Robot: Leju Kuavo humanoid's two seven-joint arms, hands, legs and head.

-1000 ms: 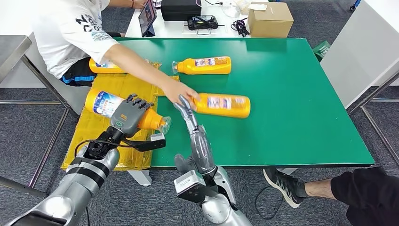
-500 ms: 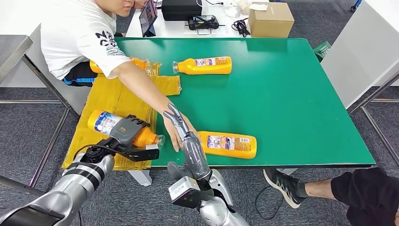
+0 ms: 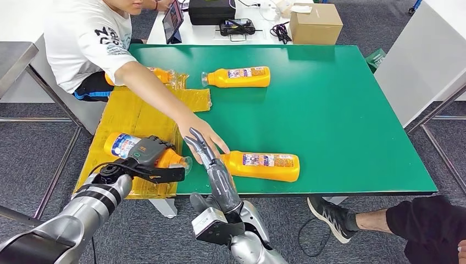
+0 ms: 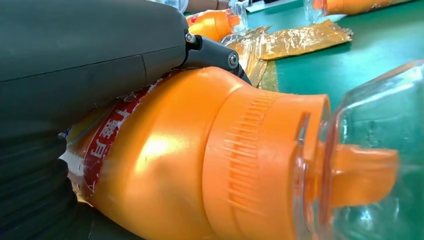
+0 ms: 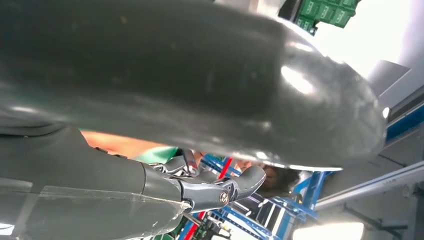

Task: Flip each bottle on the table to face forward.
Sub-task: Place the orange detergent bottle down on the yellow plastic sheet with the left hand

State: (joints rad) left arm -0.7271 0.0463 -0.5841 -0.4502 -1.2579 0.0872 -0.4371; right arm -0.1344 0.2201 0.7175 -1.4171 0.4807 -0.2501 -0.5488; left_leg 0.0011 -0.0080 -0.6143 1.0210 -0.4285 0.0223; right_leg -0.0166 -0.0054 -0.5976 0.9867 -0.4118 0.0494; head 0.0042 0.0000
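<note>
Bottles of orange plastic lie on their sides in several places on the green table (image 3: 351,110). One orange bottle with a blue and white label (image 3: 144,151) is at the near left, over the crumpled yellow plastic sheet (image 3: 134,115) that covers the left edge of the table. The left hand (image 3: 147,152) grips this bottle from above, its dark fingers (image 3: 159,144) clamped around the body; the clear cap (image 3: 187,163) points to the right. In the left wrist view the same bottle (image 4: 200,160) is very close, and the grey hand (image 4: 85,65) presses on its upper side.

The right hand (image 3: 202,147) reaches forward over the near edge of the table, with the fingers stretched out, a little apart, and holding nothing. Just to the right of it lies a second orange bottle with a white label (image 3: 264,165), near the front edge (its neck end points left, toward the hand). The fingertips do not touch it. A person in a white shirt (image 3: 82,38) sits at the far left, and the person's hand (image 3: 202,135) is spread on the table just beside the right hand.

A third orange bottle (image 3: 237,76) lies far on the table, near the middle. A fourth one (image 3: 156,74) is at the far left, partly hidden behind the person's arm. Beyond the table stands a brown cardboard box (image 3: 315,22).
</note>
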